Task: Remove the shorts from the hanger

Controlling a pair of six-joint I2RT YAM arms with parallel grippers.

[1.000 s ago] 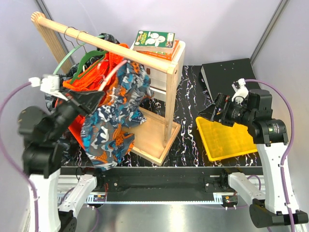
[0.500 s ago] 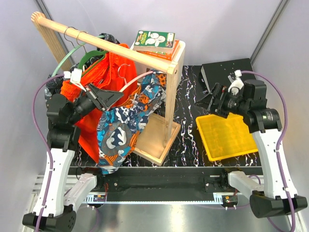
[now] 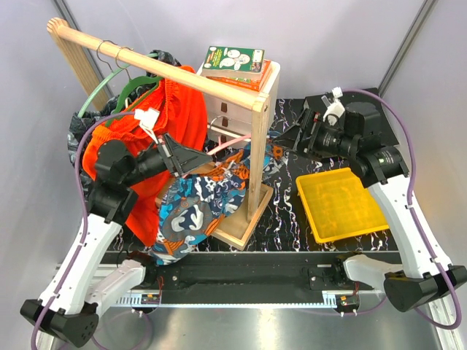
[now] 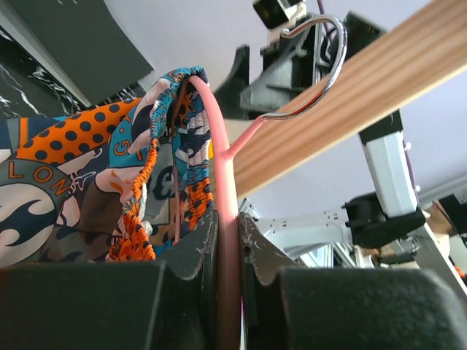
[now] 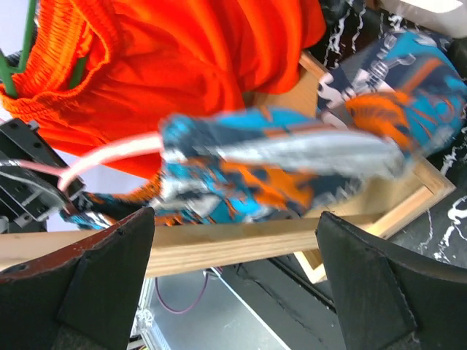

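My left gripper (image 3: pixel 191 162) is shut on a pink hanger (image 4: pixel 219 146) that carries the blue, orange and white patterned shorts (image 3: pixel 204 200). The shorts hang low beside the rack's post, and they also show in the left wrist view (image 4: pixel 87 189) and the right wrist view (image 5: pixel 292 160). The hanger's metal hook (image 4: pixel 321 44) shows next to the wooden rail (image 4: pixel 350 102). The bright orange shorts (image 3: pixel 182 109) hang from a green hanger (image 3: pixel 135 82) on the rail (image 3: pixel 160 64). The dark patterned shorts (image 3: pixel 157 57) are mostly hidden behind them. My right gripper (image 3: pixel 292 137) is open and empty, right of the post.
The wooden rack has an upright post (image 3: pixel 257 153) and a base board (image 3: pixel 241 204). Books (image 3: pixel 235 62) lie on its top. A yellow tray (image 3: pixel 343 208) sits at the right, with a black pad (image 3: pixel 343 102) behind it.
My left gripper has carried the pink hanger and patterned shorts rightward and down, from the rail's middle to the post. My right arm has moved up and left toward the rack.
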